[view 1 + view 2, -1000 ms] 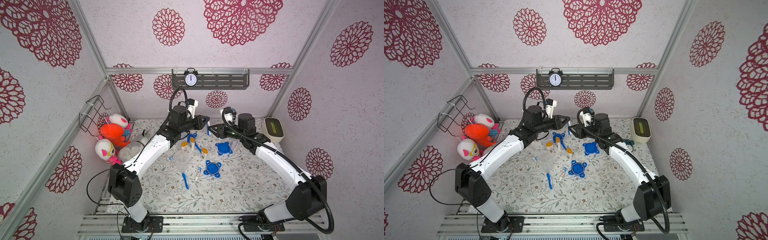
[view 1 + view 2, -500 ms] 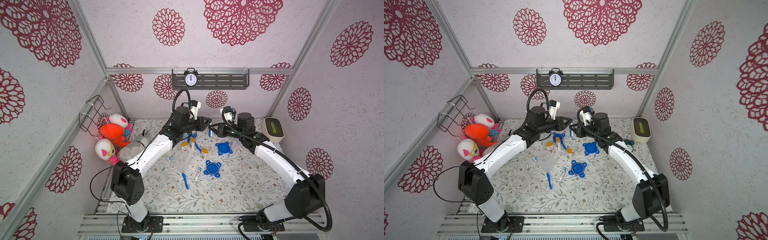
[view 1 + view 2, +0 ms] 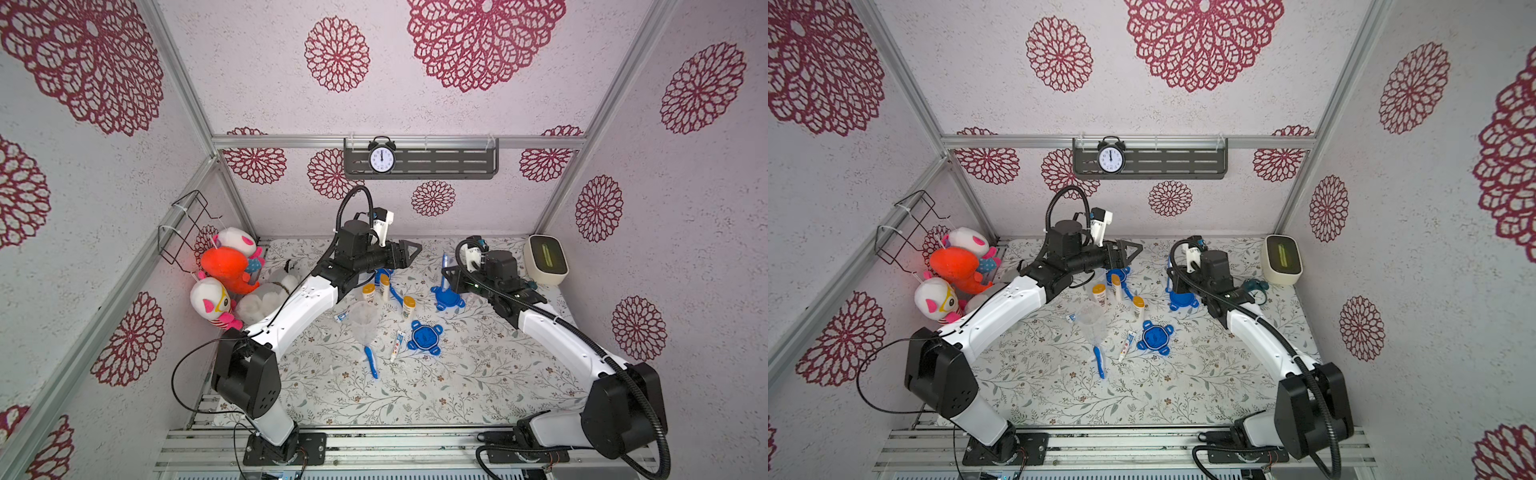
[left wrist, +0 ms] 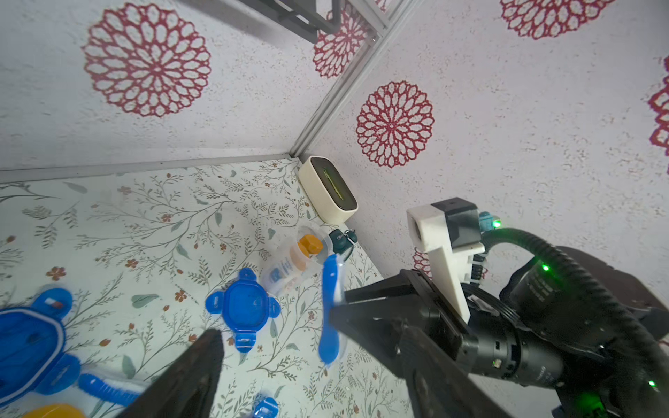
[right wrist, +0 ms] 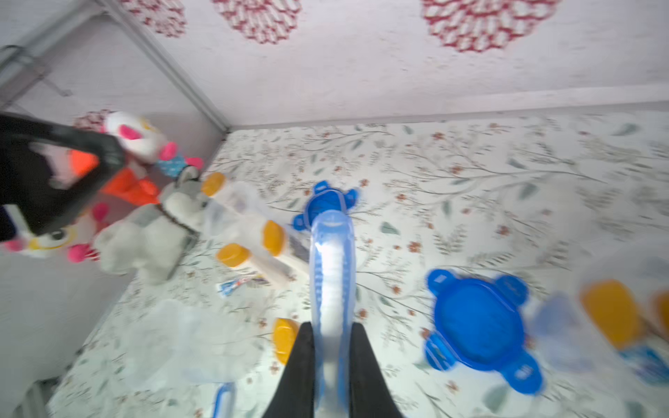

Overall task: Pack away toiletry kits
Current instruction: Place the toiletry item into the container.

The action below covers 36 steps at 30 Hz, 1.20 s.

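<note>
Right gripper (image 5: 331,338) is clamped on a blue toothbrush (image 5: 331,267), gripped partway along, with the long end poking out past my fingertips. The brush is in the air over the far right-centre of the floral mat (image 3: 478,374), above a blue lid (image 3: 448,297). My guess is that leaving one end free lets it go into a jar end-first.

Left gripper (image 3: 417,249) has its jaws spread wide with nothing between them. It faces the brush but stays apart from it, which reads as the gap of a hand-over.

Left arm stretches long and nearly level from the near-left base, wrist aimed at the right arm. Right arm bends in from the near-right base, wrist low, jaws turned toward the left one.

The rest of the kits are loose:
- An upright clear jar (image 3: 364,322) stands mid-mat, empty as far as I can tell.
- Orange-capped bottles (image 3: 408,307) sit just behind it.
- A toothpaste tube (image 3: 397,345) and a second toothbrush (image 3: 372,362) lie in front of it.
- Another lid (image 3: 424,337) is beside them.
- A tipped jar (image 4: 293,262) with a bottle inside lies near the teal clock (image 4: 342,240).

No jar is lidded yet. Plush toys (image 3: 228,270) sit off to the left.
</note>
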Motion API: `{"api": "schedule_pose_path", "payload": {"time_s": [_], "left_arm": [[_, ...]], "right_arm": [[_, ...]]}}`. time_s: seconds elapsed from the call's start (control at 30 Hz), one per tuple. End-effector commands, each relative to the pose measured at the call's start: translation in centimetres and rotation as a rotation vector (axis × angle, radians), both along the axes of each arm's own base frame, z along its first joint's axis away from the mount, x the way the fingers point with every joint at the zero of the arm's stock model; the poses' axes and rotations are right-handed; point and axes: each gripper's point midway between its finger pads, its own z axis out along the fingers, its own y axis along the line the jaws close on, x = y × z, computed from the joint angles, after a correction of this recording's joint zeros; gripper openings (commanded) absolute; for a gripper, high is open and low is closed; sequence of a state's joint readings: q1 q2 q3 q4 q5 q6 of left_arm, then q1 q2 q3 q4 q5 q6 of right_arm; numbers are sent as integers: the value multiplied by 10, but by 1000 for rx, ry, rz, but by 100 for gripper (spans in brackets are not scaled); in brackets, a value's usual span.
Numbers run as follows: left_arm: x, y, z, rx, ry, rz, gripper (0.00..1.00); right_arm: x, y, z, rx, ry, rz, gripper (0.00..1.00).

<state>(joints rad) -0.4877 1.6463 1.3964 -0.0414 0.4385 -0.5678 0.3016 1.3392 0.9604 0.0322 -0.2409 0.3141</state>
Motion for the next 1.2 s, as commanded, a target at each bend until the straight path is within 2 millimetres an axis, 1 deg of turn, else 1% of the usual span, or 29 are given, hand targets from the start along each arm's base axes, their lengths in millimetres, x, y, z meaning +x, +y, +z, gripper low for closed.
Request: {"api": "schedule_pose_path", "payload": {"time_s": [0.0, 0.1, 0.2, 0.3, 0.4, 0.57, 0.7, 0.83, 1.0, 1.17], "left_arm": [[-3, 13, -3, 26, -55, -1, 81], [-7, 16, -15, 52, -60, 1, 81], [-7, 19, -22, 56, -62, 9, 81], [-6, 18, -26, 56, -56, 12, 81], [-5, 19, -29, 56, -51, 16, 80], [-4, 20, -29, 59, -52, 20, 80], [-2, 20, -30, 63, -53, 23, 79], [1, 21, -32, 64, -46, 29, 79], [5, 20, -35, 63, -41, 31, 79], [8, 21, -36, 59, -33, 35, 78]], "right_arm": [[17, -55, 24, -50, -178, -174, 4], [25, -82, 21, -87, -220, -240, 4], [34, -96, 27, -96, -268, -275, 5], [46, -104, 36, -98, -321, -296, 4], [59, -104, 38, -98, -345, -286, 5], [75, -108, 33, -133, -386, -288, 5], [87, -110, 19, -134, -364, -278, 5], [91, -110, 9, -134, -350, -273, 6], [95, -106, -3, -125, -323, -245, 9], [94, -103, -15, -111, -294, -232, 14]]}}
